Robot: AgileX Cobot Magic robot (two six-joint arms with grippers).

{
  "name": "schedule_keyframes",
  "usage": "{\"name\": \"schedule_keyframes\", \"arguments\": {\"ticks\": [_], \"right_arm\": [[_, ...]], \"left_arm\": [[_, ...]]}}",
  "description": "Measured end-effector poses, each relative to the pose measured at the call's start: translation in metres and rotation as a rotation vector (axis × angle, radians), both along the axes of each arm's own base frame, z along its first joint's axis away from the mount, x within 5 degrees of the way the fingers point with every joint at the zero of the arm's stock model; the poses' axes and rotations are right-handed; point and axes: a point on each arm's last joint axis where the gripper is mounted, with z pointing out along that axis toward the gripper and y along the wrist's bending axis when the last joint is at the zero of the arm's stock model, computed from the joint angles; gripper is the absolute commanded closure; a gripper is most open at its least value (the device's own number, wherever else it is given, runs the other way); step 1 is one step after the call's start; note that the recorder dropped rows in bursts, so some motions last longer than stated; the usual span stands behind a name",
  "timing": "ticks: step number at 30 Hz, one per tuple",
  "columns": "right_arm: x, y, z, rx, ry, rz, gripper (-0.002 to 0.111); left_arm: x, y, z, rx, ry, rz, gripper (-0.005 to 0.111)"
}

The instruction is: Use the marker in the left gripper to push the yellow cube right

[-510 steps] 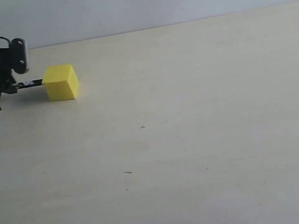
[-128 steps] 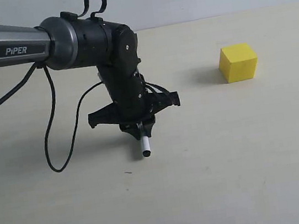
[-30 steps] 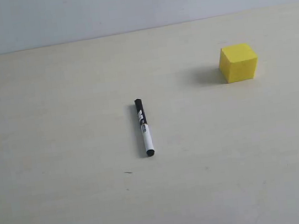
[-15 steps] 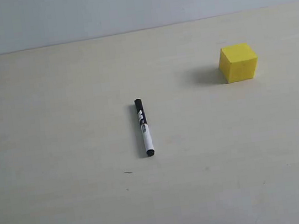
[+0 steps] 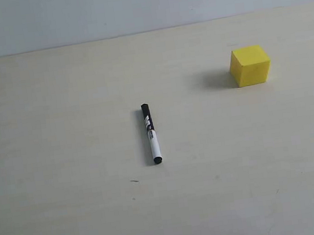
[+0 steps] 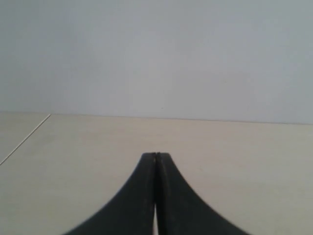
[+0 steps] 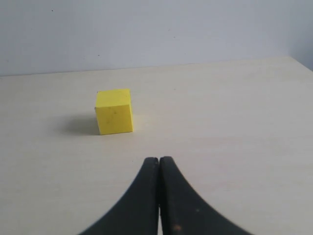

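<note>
The marker (image 5: 151,133) lies loose on the pale table near the middle of the exterior view, black cap toward the far side. The yellow cube (image 5: 250,65) rests at the right of that view, apart from the marker; the right wrist view also shows the cube (image 7: 114,111) ahead of my right gripper (image 7: 159,159), which is shut and empty. My left gripper (image 6: 155,154) is shut with nothing between its fingers and faces bare table and wall. Neither arm shows in the exterior view.
The pale table (image 5: 71,211) ends at a grey wall (image 5: 129,4) along the far side. A thin seam line (image 6: 24,139) crosses the table in the left wrist view.
Over the last second neither the marker nor the cube moved. Before that the left arm had carried the marker to mid-table, laid it down and withdrawn from view; the cube now sits far to the right.
</note>
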Motion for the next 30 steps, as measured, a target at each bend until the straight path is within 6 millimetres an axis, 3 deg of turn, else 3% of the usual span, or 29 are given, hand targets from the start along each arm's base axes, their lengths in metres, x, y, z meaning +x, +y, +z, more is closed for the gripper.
{"name": "schedule_keyframes", "arguments": {"ticks": [10,30], "right_arm": [[0.000,0.000,0.000,0.000,0.000,0.000,0.108],[0.000,0.000,0.000,0.000,0.000,0.000,0.108]], "left_arm": [[0.012,-0.001,-0.050,0.009,0.047,-0.011,0.107],[0.011,0.000,-0.063,-0.013,0.172,0.000,0.107]]}}
